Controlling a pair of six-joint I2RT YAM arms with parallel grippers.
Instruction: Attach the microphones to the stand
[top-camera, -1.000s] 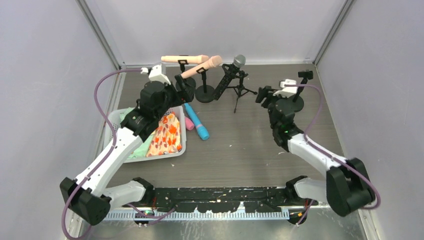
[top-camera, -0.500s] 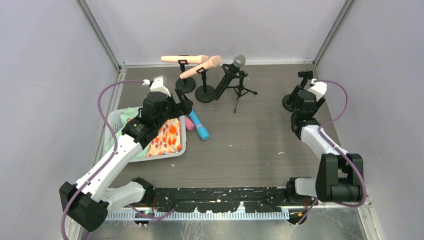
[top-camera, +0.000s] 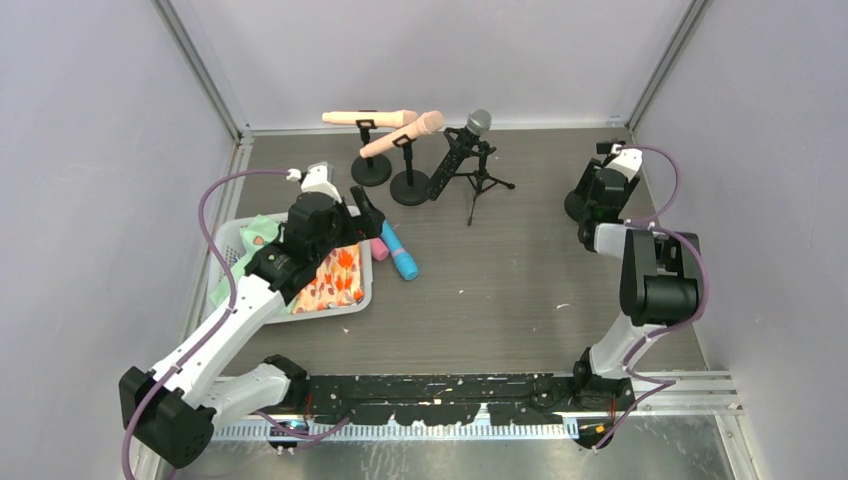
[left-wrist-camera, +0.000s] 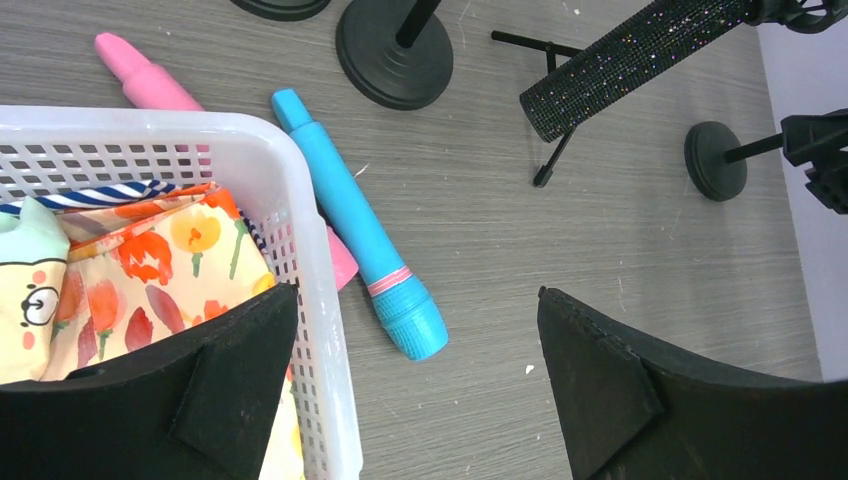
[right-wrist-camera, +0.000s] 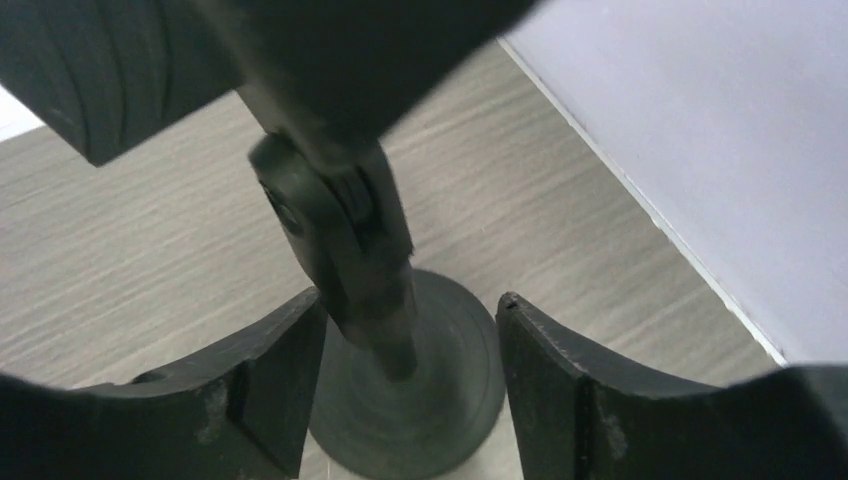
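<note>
Seen from above, the blue mic (top-camera: 398, 251) lies flat on the table (top-camera: 500, 300) at about 9 o'clock of its middle. It is in no stand, and its thick end points toward 5 o'clock. It touches a pink stick (top-camera: 378, 247) on its 9 o'clock side and lies just beside the basket (top-camera: 232, 240) of cloths (top-camera: 335, 280). The left claw (left-wrist-camera: 415, 300) hangs over the basket's corner, spread wide and holding nothing. In its own camera the blue mic's thick end shows between the two fingers, lower down on the table. At 11 o'clock two peach mics (top-camera: 370, 118) sit clipped on round-based stands (top-camera: 372, 172), one level, the other tilted up toward 2 o'clock. At 12 o'clock the black mic (top-camera: 455, 160) slants in a tripod (top-camera: 482, 185), mesh head uppermost. At 2 o'clock is a fourth stand (right-wrist-camera: 440, 400), with the right claw (right-wrist-camera: 410, 300) at it. This claw is spread, a finger on either side of the stem. One finger looks to touch the stem's joint and the other stands apart, so nothing is pinched.
</note>
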